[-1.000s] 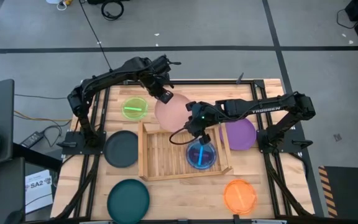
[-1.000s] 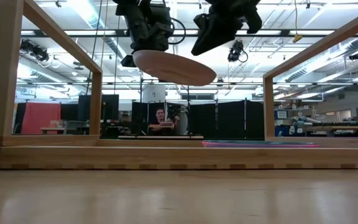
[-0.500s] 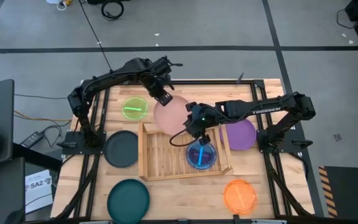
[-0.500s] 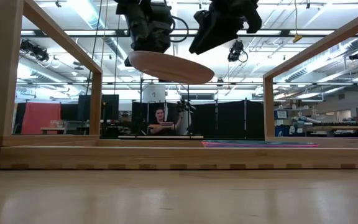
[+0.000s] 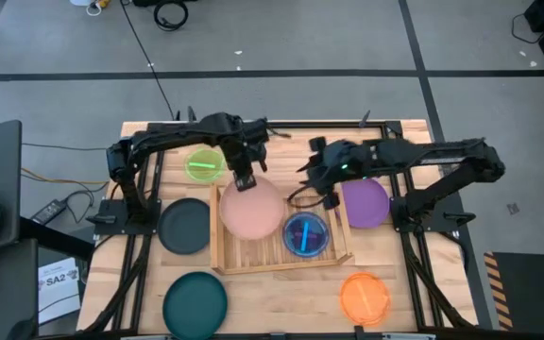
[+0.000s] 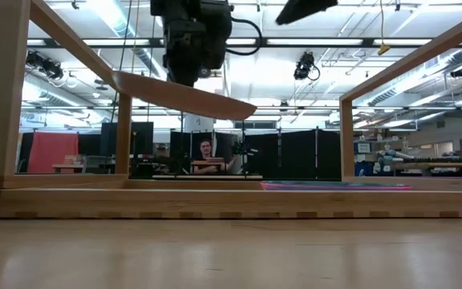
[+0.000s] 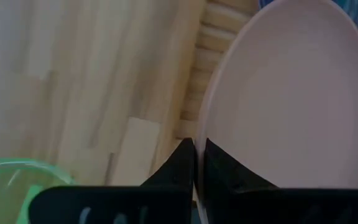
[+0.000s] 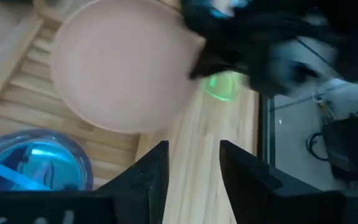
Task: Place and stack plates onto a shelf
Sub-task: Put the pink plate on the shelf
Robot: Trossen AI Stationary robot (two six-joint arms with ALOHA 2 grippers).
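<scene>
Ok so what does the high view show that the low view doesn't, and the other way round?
Only the high view shows the shelf's slatted floor with the blue plate in it, and the green, dark grey, teal, purple and orange plates on the table around it.

Only the low view shows the pink plate hanging tilted in the air, and a person in the room behind.

Both show the left gripper shut on the pink plate's rim.
</scene>
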